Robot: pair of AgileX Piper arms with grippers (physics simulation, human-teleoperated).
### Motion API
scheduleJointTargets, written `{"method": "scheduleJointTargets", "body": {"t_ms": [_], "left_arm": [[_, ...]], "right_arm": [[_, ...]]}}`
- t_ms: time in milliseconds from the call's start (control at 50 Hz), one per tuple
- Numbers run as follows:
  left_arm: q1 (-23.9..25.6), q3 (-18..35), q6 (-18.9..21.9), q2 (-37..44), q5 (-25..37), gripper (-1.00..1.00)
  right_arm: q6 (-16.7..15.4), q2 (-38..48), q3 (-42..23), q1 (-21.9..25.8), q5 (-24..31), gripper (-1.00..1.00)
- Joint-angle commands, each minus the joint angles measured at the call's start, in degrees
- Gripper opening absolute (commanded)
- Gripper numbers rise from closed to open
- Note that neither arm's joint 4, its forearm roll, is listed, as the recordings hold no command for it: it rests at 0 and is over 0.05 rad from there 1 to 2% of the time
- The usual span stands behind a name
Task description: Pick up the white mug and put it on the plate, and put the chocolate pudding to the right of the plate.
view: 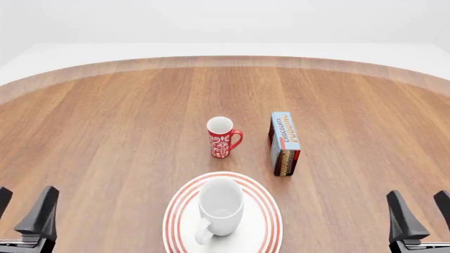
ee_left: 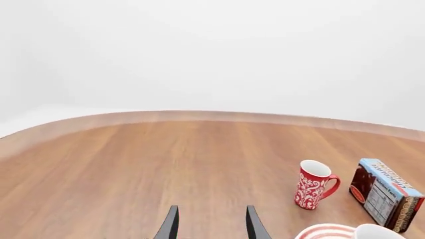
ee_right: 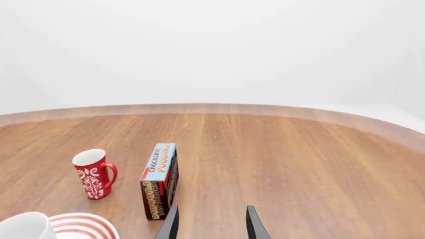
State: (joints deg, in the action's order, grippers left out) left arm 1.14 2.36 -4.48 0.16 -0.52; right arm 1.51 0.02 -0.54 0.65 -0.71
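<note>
- Bright, even, diffuse light fills all three views; the background is a near-blank white.
- Shadows are faint: only a soft darkening on the worktop (view: 105, 137) just beside the red mug (view: 222, 137) and the chocolate pudding (view: 284, 142).
- The white mug (view: 220, 206) carries a mild gloss, without harsh glare.
- Everything is sharp, with no blur.
- The worktop's far edge bows in the wrist views.

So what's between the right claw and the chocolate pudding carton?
Only bare wooden table between the right claw and the blue-faced chocolate pudding carton, per the front view.
</note>
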Motion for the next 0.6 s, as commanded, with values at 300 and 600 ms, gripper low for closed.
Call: {"method": "scheduleJointTargets", "body": {"t_ms": [300, 600], "left_arm": [[-1.2, -1.6, -0.4, -0.2, -2.2, 1.0], [-0.4, -1.8, -0.8, -0.1, -2.4, 1.0]], "right_arm": [[-0.1, 0.0, -0.1, -0.8, 0.3, 1.0], [-1.5, 0.4, -1.5, -1.7, 1.1, 1.0]]}}
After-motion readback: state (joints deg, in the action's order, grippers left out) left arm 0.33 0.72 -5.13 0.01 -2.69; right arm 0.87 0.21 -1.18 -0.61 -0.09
